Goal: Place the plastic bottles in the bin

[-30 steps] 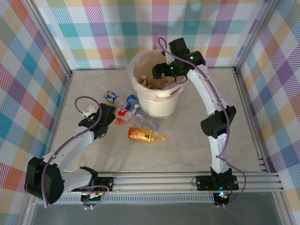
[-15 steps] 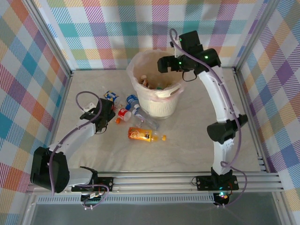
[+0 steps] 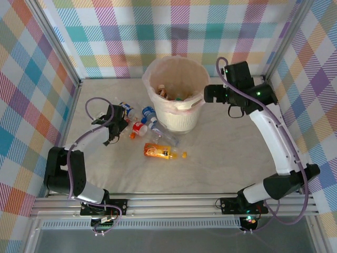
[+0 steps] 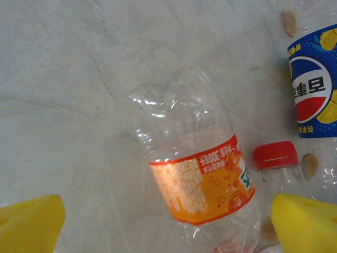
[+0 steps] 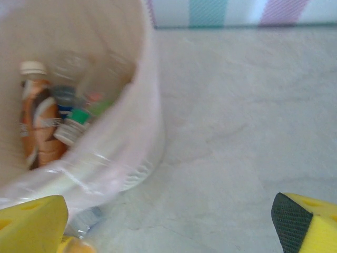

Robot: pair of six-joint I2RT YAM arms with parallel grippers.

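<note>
The bin [image 3: 181,119] stands at the back centre, with several plastic bottles inside [image 3: 171,95]. More plastic bottles lie left and in front of it: a blue-labelled one [image 3: 125,109], a red-labelled one [image 3: 139,128], a clear one [image 3: 162,137] and an amber one [image 3: 159,152]. My left gripper [image 3: 118,123] is open, low over a clear orange-labelled bottle [image 4: 197,179] that lies between its yellow fingertips [image 4: 29,227], untouched. My right gripper [image 3: 209,94] hangs open and empty just right of the bin [image 5: 142,121], over bare table.
In the left wrist view a red-capped bottle [image 4: 275,154] and the blue Pepsi-labelled bottle [image 4: 315,89] lie close to the right fingertip [image 4: 308,224]. Checked walls and a metal frame [image 3: 73,105] enclose the table. Open tabletop [image 3: 231,153] lies right of the bin.
My right gripper has swung from over the bin out to its right side. My left gripper has moved away from me, closer to the bottles left of the bin. Both stayed open.
</note>
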